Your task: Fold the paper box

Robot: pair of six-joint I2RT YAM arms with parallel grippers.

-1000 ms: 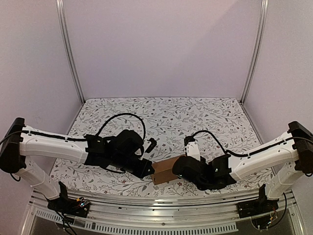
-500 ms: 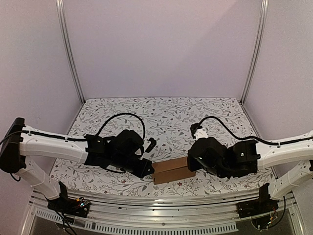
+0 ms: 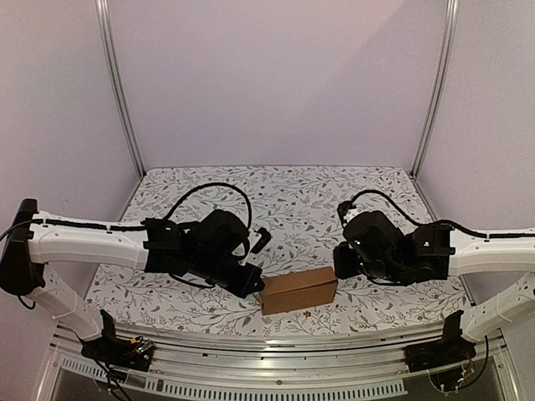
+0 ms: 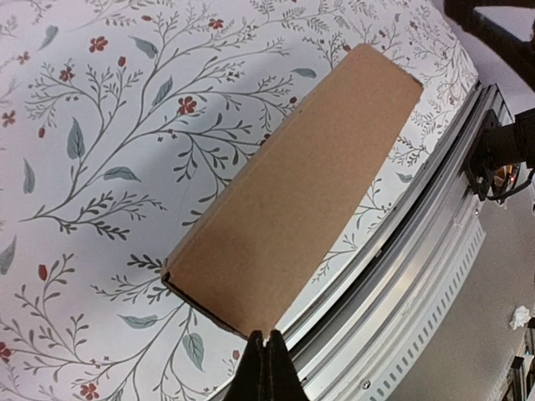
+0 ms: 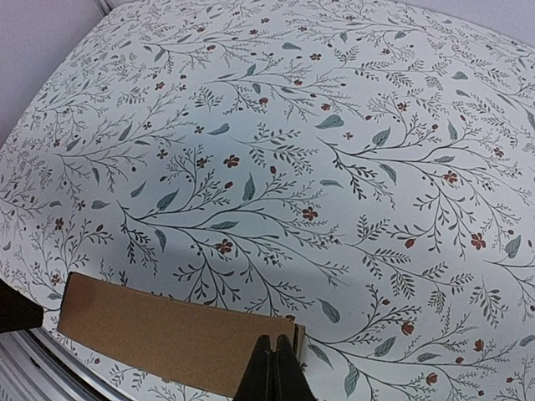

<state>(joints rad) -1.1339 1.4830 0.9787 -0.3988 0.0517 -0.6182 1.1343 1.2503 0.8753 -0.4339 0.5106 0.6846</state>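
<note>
**A:** Item one. What do you list?

**B:** Box (image 3: pixel 298 290): plain brown, formed into a narrow carton, lying flat. You will find it close to the near edge of the surface (image 3: pixel 292 196), about midway between the left and right edges. Its length runs nearly along that edge, with the right end turned slightly toward the far side.

**A:** Item two?

**B:** Left gripper (image 4: pixel 266 341): your fingers are pressed together and hold nothing. The tips sit at the box's left end, by its near corner. Whether they touch it or are just beside it, I cannot tell.

**A:** Item three?

**B:** Right gripper (image 5: pixel 274 344): fingers likewise together, nothing between them. In its wrist view the tips line up with the box's right end. Seen from above, it hangs near that end, toward the far side. Contact cannot be told.

**A:** Anything else to enter?

**B:** The surface has a floral covering, white with grey-green sprigs and red flowers. A metal rail (image 4: pixel 418 276) runs just beyond the near edge.
</note>
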